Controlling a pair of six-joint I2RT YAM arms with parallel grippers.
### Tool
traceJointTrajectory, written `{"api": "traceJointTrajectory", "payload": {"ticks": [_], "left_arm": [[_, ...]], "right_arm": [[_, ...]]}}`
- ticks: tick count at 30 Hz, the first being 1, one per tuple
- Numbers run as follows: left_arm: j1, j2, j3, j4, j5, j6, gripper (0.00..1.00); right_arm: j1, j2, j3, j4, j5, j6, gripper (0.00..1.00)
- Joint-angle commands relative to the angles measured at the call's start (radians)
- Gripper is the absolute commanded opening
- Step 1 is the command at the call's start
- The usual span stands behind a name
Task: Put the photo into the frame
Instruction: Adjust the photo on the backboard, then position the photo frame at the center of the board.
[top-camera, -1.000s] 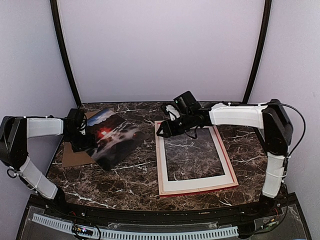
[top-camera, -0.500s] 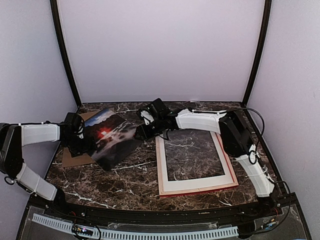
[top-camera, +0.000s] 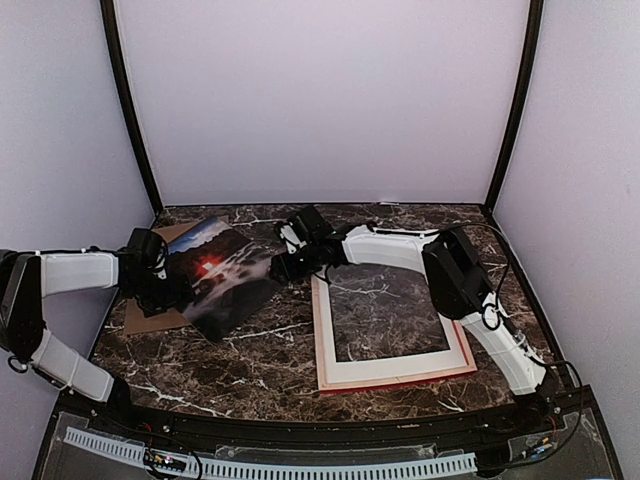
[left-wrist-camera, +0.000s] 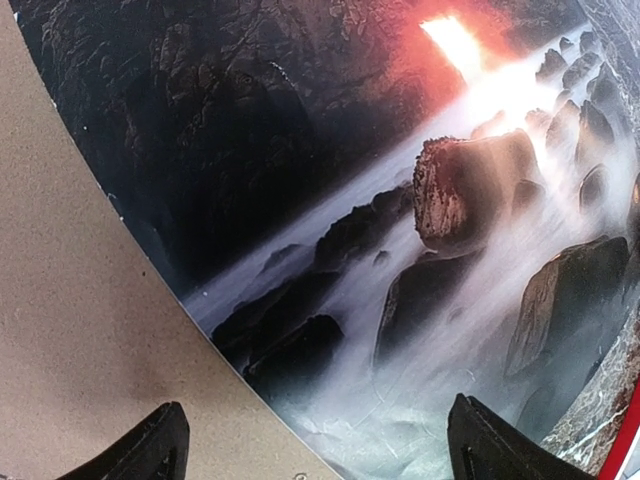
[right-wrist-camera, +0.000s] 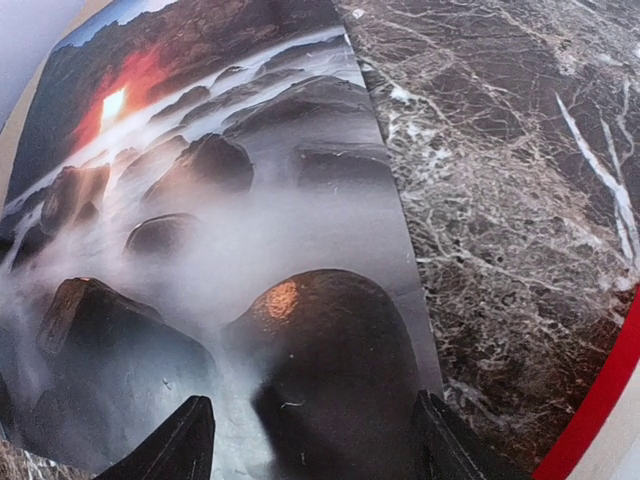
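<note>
Dark glossy landscape photo lies centre-left, beside the red-edged picture frame.
Judge it light, floppy and slick: pinch an edge gently. Your left gripper and right gripper both gape wide over it.

Photo: dark rocks, pale grey mist, red-orange glow. Frame: bright red edges. Mat: cream. Board: plain brown. Counter: dark brown marble, white veining

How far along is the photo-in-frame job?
Done: nothing placed; the frame shows only the table through its opening. In hand: the photo lies to the left, partly on the brown board, with the left tool and right tool open at opposite edges. Left: grip, carry over, seat it.
</note>
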Motion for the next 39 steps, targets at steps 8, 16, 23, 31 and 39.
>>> {"api": "traceJointTrajectory", "payload": {"ticks": [8,16,23,31,39], "left_arm": [[-0.002,-0.013,-0.055,0.069,0.092,-0.056,0.93],[-0.015,0.006,-0.094,0.141,0.178,-0.098,0.88],[-0.035,-0.015,-0.130,0.183,0.201,-0.129,0.85],[-0.056,-0.050,-0.171,0.195,0.203,-0.149,0.83],[-0.069,-0.162,-0.201,0.186,0.155,-0.163,0.81]], "right_arm": [[0.000,0.023,0.049,-0.036,0.048,-0.021,0.67],[0.020,-0.061,-0.102,-0.052,0.004,-0.013,0.58],[0.055,-0.185,-0.295,0.001,-0.032,0.004,0.46],[0.084,-0.323,-0.546,0.119,-0.079,0.049,0.39],[0.085,-0.388,-0.609,0.193,-0.003,0.074,0.52]]}}
